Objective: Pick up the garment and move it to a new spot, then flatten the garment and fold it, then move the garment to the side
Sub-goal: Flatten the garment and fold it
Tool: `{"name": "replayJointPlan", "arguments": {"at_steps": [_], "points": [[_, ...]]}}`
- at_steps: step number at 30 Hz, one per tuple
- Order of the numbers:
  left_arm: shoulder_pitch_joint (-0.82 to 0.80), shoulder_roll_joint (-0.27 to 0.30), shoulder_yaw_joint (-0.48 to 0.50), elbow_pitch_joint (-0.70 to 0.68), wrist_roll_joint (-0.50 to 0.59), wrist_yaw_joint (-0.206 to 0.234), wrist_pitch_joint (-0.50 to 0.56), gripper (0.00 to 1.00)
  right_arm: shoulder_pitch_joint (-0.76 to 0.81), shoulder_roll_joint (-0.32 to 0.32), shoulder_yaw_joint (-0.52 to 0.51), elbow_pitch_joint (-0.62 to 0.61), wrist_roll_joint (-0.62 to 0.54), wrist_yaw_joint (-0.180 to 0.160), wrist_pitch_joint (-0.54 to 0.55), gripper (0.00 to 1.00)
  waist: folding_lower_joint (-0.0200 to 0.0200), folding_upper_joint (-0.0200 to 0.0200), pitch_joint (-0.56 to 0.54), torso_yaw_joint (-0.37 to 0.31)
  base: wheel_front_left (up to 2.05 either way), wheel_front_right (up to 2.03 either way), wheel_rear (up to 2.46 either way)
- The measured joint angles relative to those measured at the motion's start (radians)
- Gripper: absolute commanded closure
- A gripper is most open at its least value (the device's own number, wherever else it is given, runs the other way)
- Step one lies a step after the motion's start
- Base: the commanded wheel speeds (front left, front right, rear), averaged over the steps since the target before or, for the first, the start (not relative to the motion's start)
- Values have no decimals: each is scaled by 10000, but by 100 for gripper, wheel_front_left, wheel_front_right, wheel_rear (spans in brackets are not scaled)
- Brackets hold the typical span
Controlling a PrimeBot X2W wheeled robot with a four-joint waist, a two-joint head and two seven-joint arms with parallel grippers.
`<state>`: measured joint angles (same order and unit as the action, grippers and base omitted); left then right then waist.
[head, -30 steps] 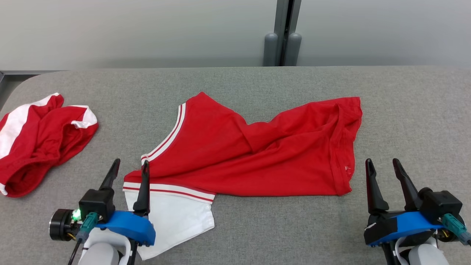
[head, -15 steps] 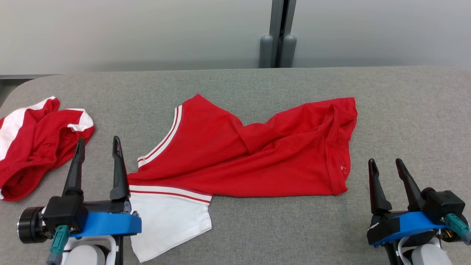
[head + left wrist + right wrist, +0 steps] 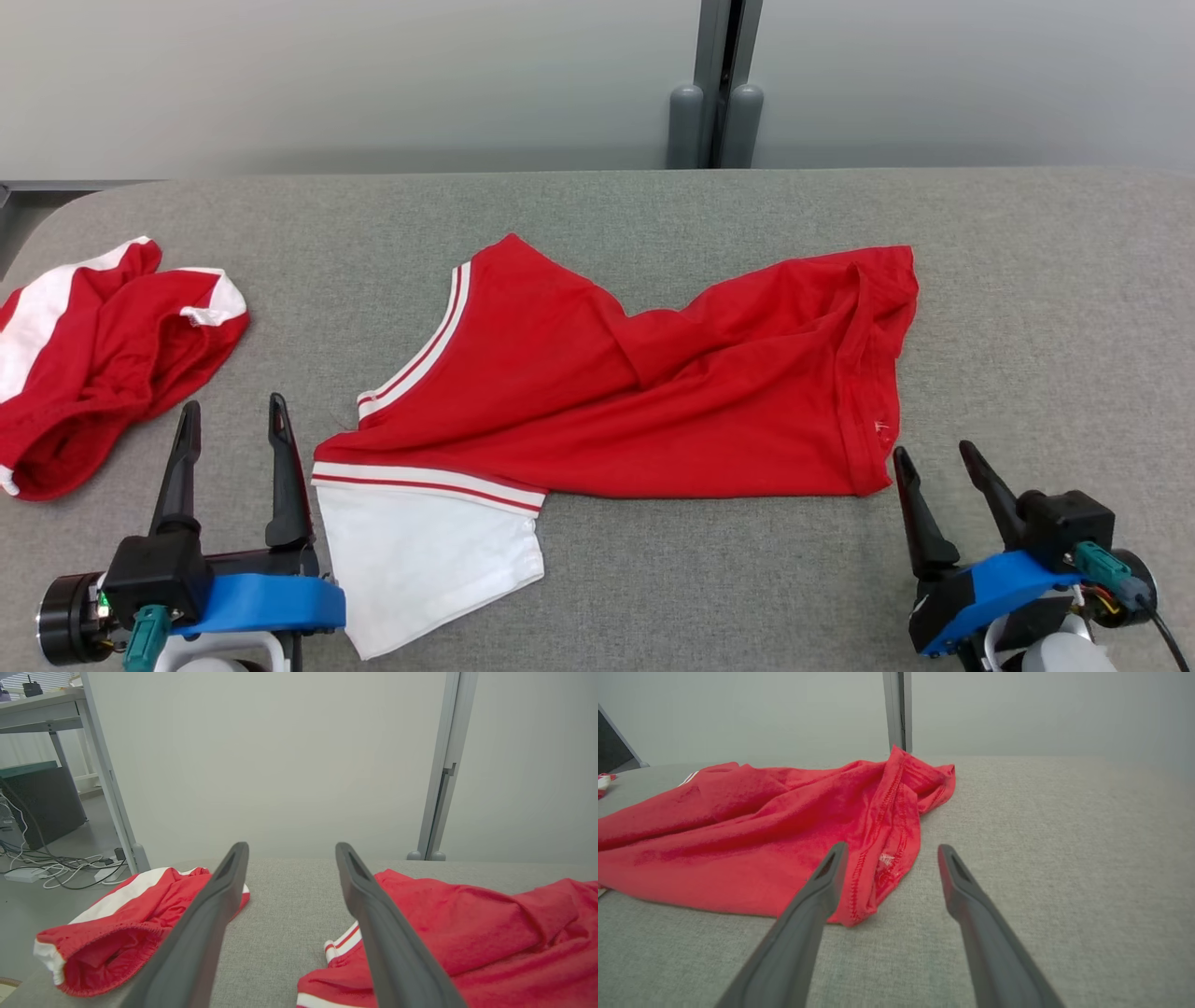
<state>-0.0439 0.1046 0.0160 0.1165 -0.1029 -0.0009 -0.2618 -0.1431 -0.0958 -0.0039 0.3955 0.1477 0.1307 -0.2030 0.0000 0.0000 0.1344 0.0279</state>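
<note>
Grey felt worktop (image 3: 653, 201) carries the red shirt (image 3: 672, 392), rumpled at its middle, white sleeve (image 3: 429, 560) toward the robot. Left pincer (image 3: 231, 413) stands released just beside that sleeve, between it and a crumpled red-and-white bundle (image 3: 103, 359). Right pincer (image 3: 934, 455) gapes empty near the shirt's hem corner

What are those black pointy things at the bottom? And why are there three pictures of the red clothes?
Those are the robot's two hands, called grippers, each with two long dark fingers. One picture is from a camera on its head, looking down at a grey table: left gripper lower left, right gripper lower right. The other two are from cameras on its wrists, looking along the fingers. A red shirt with white trim lies in the middle; another red and white garment is crumpled at the left. Both grippers are open, holding nothing.
</note>
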Motion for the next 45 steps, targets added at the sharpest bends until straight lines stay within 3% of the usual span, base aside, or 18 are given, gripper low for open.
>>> {"name": "replayJointPlan", "arguments": {"at_steps": [15, 16, 17, 18, 19, 27, 34, 45], "points": [[-252, -320, 242, 173, 355, -364, 0, 0, -1164, -581, 1515, 2059, 125, 0, 468, 0, 0, 0, 178, 349, 0, 0, 0], [-264, -326, 265, 194, 359, -395, 0, 0, -1247, -577, 1616, 2219, 174, 0, 433, 11, 0, 0, 192, 371, 0, 0, 0], [-264, -337, 282, 194, 387, -408, 0, 0, -1333, -564, 1714, 2393, 244, 0, 387, 56, 0, 0, 206, 391, 0, 0, 0], [-264, -353, 291, 196, 420, -410, 0, 0, -1430, -541, 1789, 2569, 343, 0, 324, 85, 0, 0, 221, 406, 0, 0, 0], [-265, -372, 309, 207, 420, -431, 0, 0, -1545, -543, 1900, 2755, 414, 0, 299, 100, 0, 0, 235, 417, 0, 0, 0], [-343, -430, 389, 291, 516, -472, 0, 0, -2006, -545, 2652, 3292, 903, 0, -382, 100, 0, 0, 179, 358, 0, 0, 0], [-155, -453, 445, 357, 562, -523, 0, 0, -1163, -890, 3315, 1994, 1641, 0, -403, 100, 0, 0, -50, 96, 0, 0, 0], [0, -489, 458, 454, 585, -581, 0, 0, 1362, -2236, 3488, -2025, 3701, 0, 2861, 100, 0, 0, -152, -484, 0, 0, 0]]}}
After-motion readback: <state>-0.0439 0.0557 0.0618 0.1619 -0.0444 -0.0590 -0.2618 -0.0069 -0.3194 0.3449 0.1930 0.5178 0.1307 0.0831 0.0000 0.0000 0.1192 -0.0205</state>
